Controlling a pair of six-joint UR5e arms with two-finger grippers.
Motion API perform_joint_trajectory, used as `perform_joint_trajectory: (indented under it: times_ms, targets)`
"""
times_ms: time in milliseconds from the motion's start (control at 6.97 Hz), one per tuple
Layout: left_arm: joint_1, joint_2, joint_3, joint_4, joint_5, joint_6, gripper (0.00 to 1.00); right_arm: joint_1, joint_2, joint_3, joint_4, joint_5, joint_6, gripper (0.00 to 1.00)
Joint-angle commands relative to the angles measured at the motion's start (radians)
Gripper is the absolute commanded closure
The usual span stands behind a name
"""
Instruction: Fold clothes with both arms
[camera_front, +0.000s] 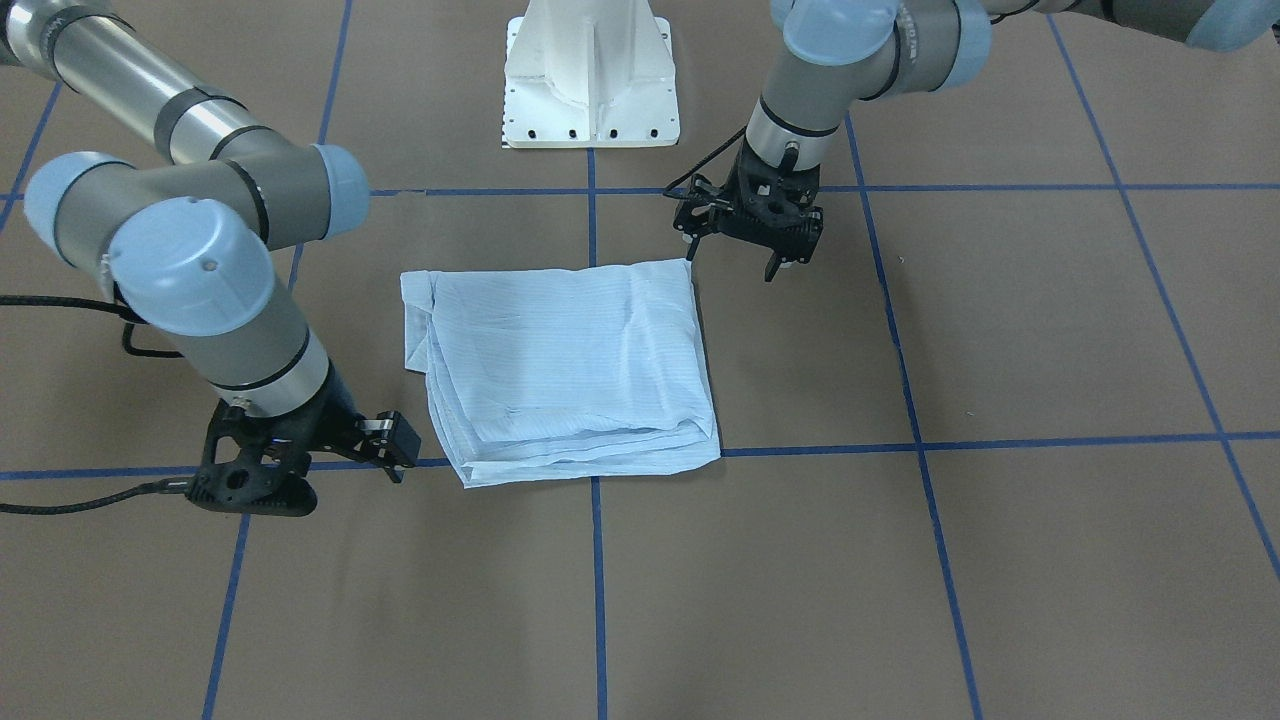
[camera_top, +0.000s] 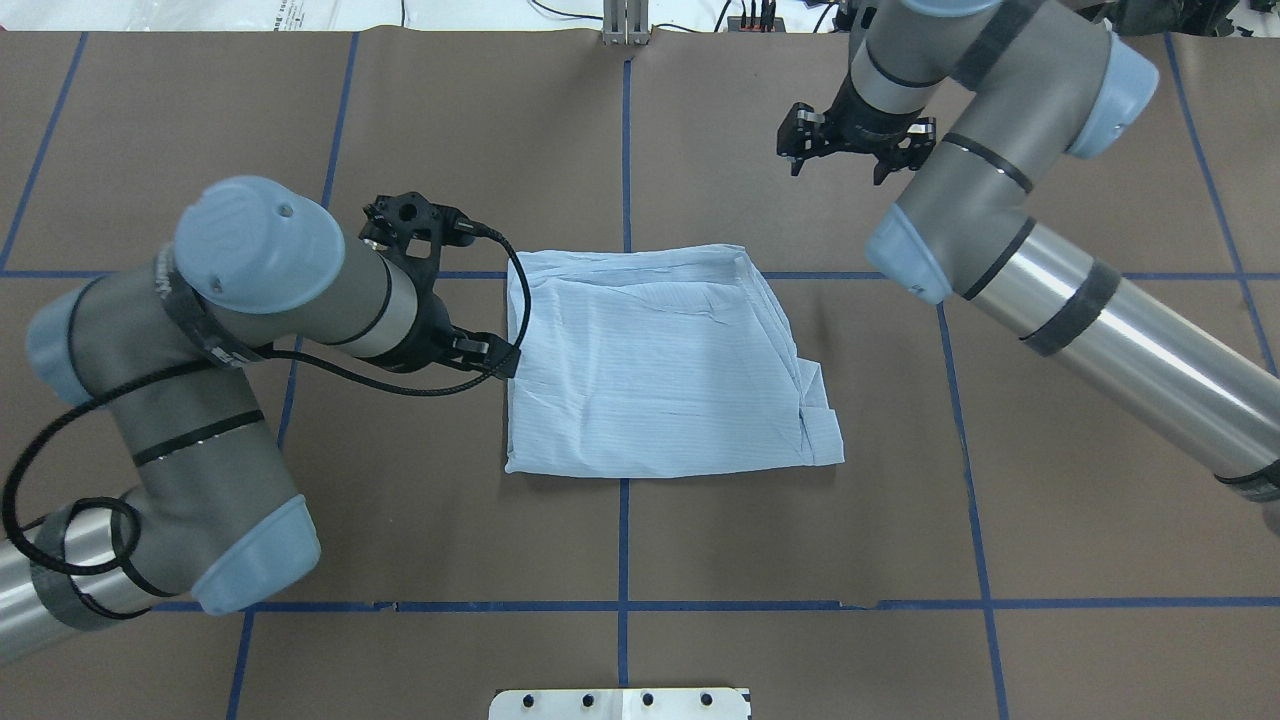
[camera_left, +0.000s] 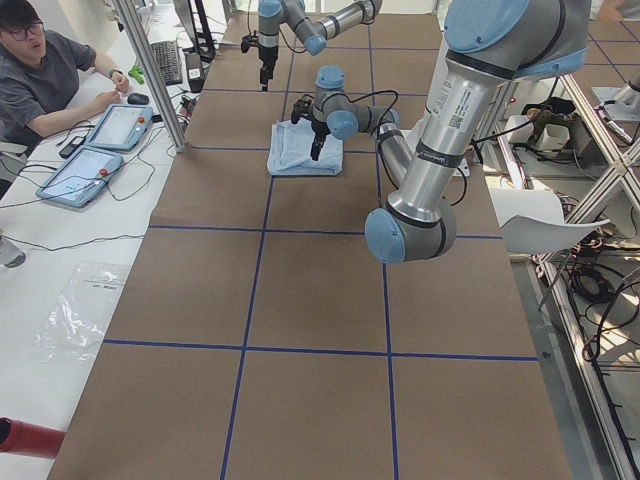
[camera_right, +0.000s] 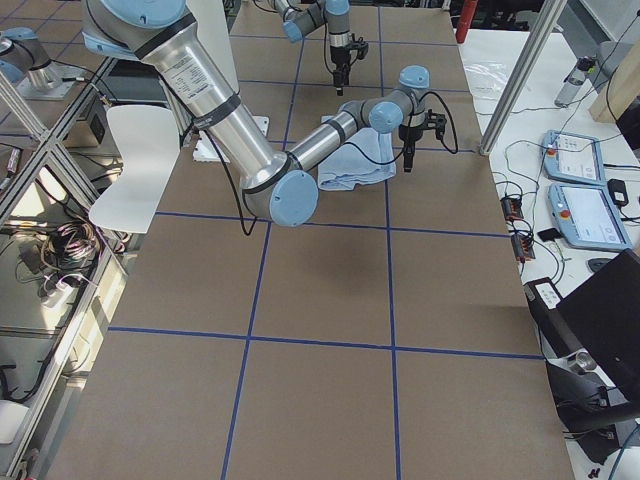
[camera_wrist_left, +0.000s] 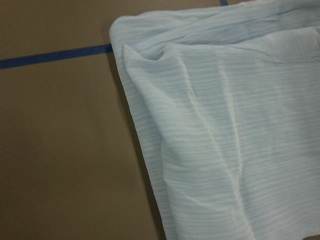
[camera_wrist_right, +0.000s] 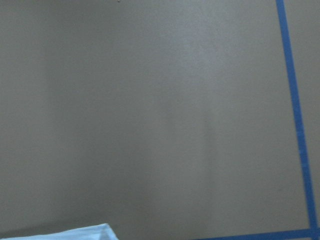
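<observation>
Shirt (camera_top: 660, 370): it lies in the middle of the tabletop (camera_top: 400, 500) as a flat, roughly square packet of several layers, over a crossing of the tape lines (camera_top: 622, 540). Neither arm touches it. Lying flat like this, it probably keeps its creases without being held.

Flap (camera_top: 822, 425): a narrow bit of cloth juts past the packet on the robot's right. I cannot tell whether it is cuff or collar. It looks like the one loose end of an otherwise tidy fold.

Left end effector (camera_front: 732, 262): the jaws are wide, point down and hold nothing. It hovers just beside the shirt's left edge, apart from the cloth. Its wrist view takes in that edge and a corner by a tape line, so it seems placed to check or take that side.

Right end effector (camera_top: 840, 168): the jaws are wide and empty, off the cloth near the shirt's far right corner. Its wrist view shows mostly bare tabletop with only a sliver of shirt. It is probably held clear so that it does not drag a layer.

Stage: judging by the packet, the folding is done or nearly so. Both arms stand off either to finish or to set up one more fold.

Risk: the cloth is thin. A pinch at the edge could catch only the top layer and pull the packet open.
</observation>
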Motion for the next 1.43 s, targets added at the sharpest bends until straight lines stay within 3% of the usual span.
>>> perform_joint_trajectory:
  times_ms: [0,430,717,1004,1291]
  targets:
    - [-0.123,0.077,-0.120,0.121,-0.013,0.207,0.00,0.143,-0.178,0.079,-0.004,0.085,-0.299,0.00]
    - [-0.379,0.271,-0.166,0.123,-0.149,0.614,0.00,0.310,-0.418,0.138,-0.004,0.166,-0.704,0.00]
    - [-0.539,0.369,-0.153,0.123,-0.177,0.842,0.00,0.412,-0.570,0.213,-0.004,0.208,-0.823,0.00]
    - [-0.688,0.458,-0.104,0.111,-0.284,0.864,0.00,0.441,-0.716,0.276,-0.001,0.205,-0.831,0.00]
    - [-0.786,0.515,-0.023,0.082,-0.291,0.909,0.00,0.476,-0.771,0.284,-0.006,0.210,-0.837,0.00]
